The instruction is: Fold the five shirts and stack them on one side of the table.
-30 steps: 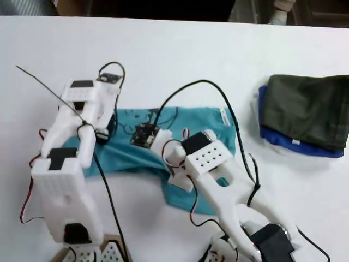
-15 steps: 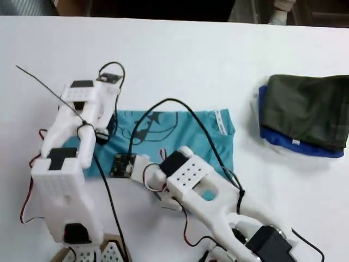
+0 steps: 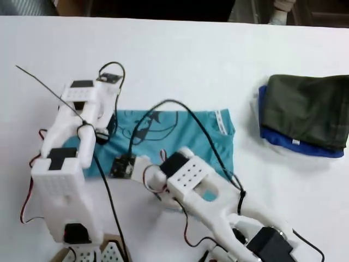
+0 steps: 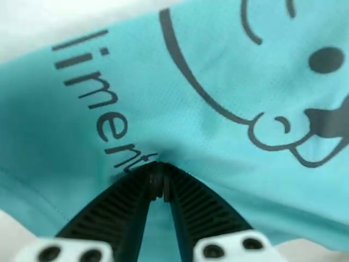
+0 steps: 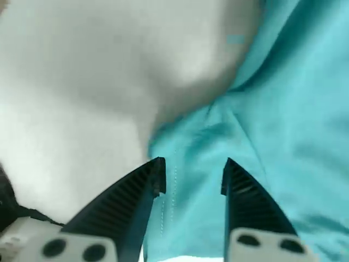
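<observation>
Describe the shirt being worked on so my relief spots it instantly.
Start at the white table, then the folded green-and-blue stack near its right edge. Left of that lies the teal shirt, the only one showing a dark cartoon drawing.

The white counter ends at a dark, shadowed background beyond its far edge, holding indistinct clutter.

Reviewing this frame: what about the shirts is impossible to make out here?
- High view: the right arm covers the turquoise printed shirt's near edge; the left arm covers its left end.
- High view: the folded dark green shirt hides most of the blue shirt; the picture's edge cuts off the green one.
</observation>
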You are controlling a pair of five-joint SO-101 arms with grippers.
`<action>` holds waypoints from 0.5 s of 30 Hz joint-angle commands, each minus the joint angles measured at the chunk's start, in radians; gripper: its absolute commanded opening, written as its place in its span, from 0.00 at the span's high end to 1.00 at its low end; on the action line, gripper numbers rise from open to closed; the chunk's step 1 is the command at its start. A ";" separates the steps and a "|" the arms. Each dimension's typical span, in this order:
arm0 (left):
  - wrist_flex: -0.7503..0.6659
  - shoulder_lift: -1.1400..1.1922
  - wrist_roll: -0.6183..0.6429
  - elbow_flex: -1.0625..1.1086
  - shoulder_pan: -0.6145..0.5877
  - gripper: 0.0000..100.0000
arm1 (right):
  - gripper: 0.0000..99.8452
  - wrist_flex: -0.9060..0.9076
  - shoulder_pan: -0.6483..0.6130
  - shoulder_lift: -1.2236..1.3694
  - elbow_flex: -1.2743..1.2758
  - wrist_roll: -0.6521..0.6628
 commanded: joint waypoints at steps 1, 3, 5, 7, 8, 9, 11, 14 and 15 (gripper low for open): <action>-0.038 0.018 0.002 -0.033 -0.012 0.97 | 0.85 0.048 0.157 -0.067 -0.180 -0.008; -0.038 0.018 0.002 -0.033 -0.012 0.97 | 0.94 0.008 0.309 -0.056 -0.232 -0.008; -0.038 0.018 0.002 -0.033 -0.012 0.97 | 0.97 -0.088 0.446 -0.016 -0.235 -0.006; -0.038 0.018 0.002 -0.033 -0.012 0.97 | 0.98 -0.177 0.549 0.059 -0.233 -0.006; -0.038 0.018 0.002 -0.033 -0.012 0.97 | 0.98 -0.222 0.585 0.110 -0.236 -0.006; -0.038 0.018 0.002 -0.033 -0.012 0.97 | 0.98 -0.265 0.615 0.162 -0.241 -0.006; -0.038 0.018 0.002 -0.033 -0.012 0.97 | 0.98 -0.351 0.650 0.274 -0.255 -0.006; -0.038 0.018 0.002 -0.033 -0.012 0.97 | 0.98 -0.390 0.674 0.420 -0.334 -0.006; -0.038 0.018 0.002 -0.033 -0.012 0.97 | 0.98 -0.389 0.674 0.463 -0.373 -0.006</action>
